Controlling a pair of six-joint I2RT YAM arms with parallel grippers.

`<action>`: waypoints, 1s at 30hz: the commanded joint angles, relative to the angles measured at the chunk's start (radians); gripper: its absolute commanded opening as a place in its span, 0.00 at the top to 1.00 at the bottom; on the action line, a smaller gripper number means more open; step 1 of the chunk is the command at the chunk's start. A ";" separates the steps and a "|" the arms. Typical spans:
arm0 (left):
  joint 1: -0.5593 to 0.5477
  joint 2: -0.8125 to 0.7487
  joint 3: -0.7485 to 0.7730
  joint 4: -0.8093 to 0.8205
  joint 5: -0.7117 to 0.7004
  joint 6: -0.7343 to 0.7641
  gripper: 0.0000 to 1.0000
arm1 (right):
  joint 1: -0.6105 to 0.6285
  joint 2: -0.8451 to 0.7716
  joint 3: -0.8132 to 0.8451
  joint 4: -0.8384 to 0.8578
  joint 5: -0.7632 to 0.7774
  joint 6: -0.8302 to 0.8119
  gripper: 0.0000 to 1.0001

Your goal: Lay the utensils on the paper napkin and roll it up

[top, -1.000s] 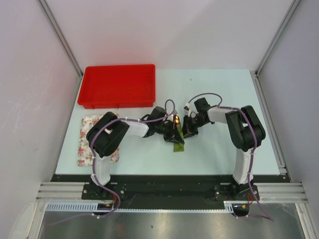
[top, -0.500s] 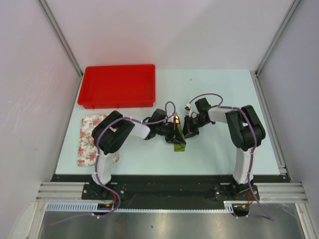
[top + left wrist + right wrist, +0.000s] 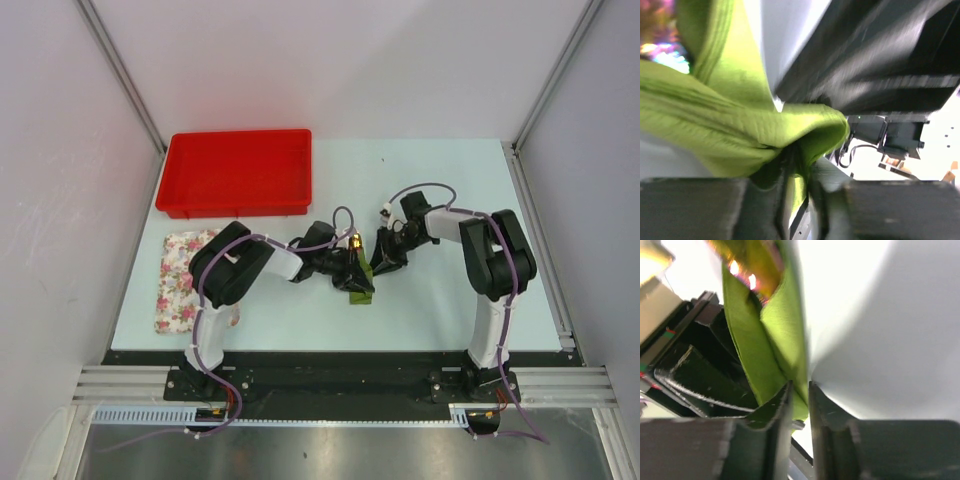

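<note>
Swinging inward since a second ago, the left arm [image 3: 232,272] now carries its elbow closer to the table's middle, baring more of the floral cloth [image 3: 176,282], while the right gripper [image 3: 379,262] has drawn back a little toward 2 o'clock from the bundle. Nearest the camera, both arm bases sit at 6 o'clock along the near edge of the pale table [image 3: 435,305]. Just beyond them, at the table's centre, the olive-green paper napkin [image 3: 361,290] lies as a narrow, crumpled roll running from 6 to 12 o'clock, its lower end resting on the surface. The left gripper [image 3: 352,273] meets it from 9 o'clock; its wrist view shows a fold of green paper drawn down into the thin slot between the two dark fingers [image 3: 715,210] and pinched there. The right gripper comes in from 2 o'clock, and its own camera shows the napkin's edge just beyond the slightly open fingers [image 3: 840,440], not held. At the roll's 12 o'clock end a utensil [image 3: 354,240] pokes out, its golden-orange tip glinting; any other cutlery is hidden inside the paper. Off at 9 o'clock the floral cloth lies flat, well apart from the roll. Farthest back, at 11 o'clock, the red tray [image 3: 237,172] stands at the table's far-left corner.
</note>
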 commanded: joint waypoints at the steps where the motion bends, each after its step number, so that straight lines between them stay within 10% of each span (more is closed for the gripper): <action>1: -0.033 0.057 0.011 -0.081 0.007 0.052 0.69 | -0.053 -0.041 0.063 -0.071 0.025 -0.054 0.70; 6: -0.033 0.057 0.011 -0.087 0.011 0.058 0.53 | -0.073 -0.024 0.081 -0.076 -0.002 -0.054 0.58; 22: -0.033 0.047 0.010 -0.087 0.004 0.077 0.44 | -0.087 -0.062 0.014 0.015 -0.125 -0.003 0.28; 30: -0.033 0.042 0.007 -0.078 0.010 0.084 0.44 | -0.041 -0.038 -0.023 -0.066 -0.065 -0.091 0.44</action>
